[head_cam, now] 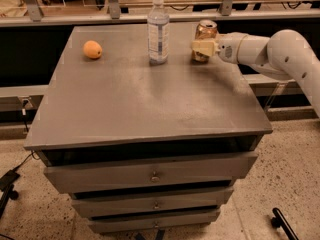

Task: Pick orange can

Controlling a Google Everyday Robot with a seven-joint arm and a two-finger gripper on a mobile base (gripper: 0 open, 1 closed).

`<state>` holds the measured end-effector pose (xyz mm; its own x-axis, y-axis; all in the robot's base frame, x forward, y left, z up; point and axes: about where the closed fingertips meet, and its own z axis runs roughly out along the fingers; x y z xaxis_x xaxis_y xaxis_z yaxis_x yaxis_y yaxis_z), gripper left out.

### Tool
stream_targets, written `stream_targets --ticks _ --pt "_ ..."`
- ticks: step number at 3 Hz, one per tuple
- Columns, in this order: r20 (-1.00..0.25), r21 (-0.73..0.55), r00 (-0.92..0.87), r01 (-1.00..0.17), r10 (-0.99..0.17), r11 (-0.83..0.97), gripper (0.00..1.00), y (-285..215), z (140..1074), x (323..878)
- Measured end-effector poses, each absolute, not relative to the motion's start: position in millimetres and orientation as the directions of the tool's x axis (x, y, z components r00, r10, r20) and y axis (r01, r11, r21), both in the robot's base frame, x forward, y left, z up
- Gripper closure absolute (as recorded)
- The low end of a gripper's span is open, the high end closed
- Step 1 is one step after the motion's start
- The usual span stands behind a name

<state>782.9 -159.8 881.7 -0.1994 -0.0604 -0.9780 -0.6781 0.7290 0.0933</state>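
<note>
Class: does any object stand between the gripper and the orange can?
Nothing visible does. The gripper is right at the orange can, overlapping its lower part. The water bottle and orange fruit stand beyond the can, away from the arm.

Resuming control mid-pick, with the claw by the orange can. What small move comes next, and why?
Probably finish closing the claw on the orange can. The claw overlaps the upright can's lower body near the far edge of the table. The bottle stands apart on the can's other side, so nothing seems to block that.
</note>
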Motion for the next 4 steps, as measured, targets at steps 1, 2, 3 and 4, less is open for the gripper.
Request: stream_targets --ticks 1,2,3,4 --pt "-0.983 0.139 -0.184 -0.713 0.008 0.687 0.91 -135.9 896.8 777.1" --pt "-0.990 0.128 -0.135 -0.764 0.037 0.632 1.00 -105.1 928.7 767.9" --pt "-0.996 0.090 -0.077 -0.797 0.047 0.597 1.00 -86.8 958.2 760.3" --pt "-0.997 0.082 -0.066 -0.803 0.049 0.590 1.00 -83.1 963.6 759.0"
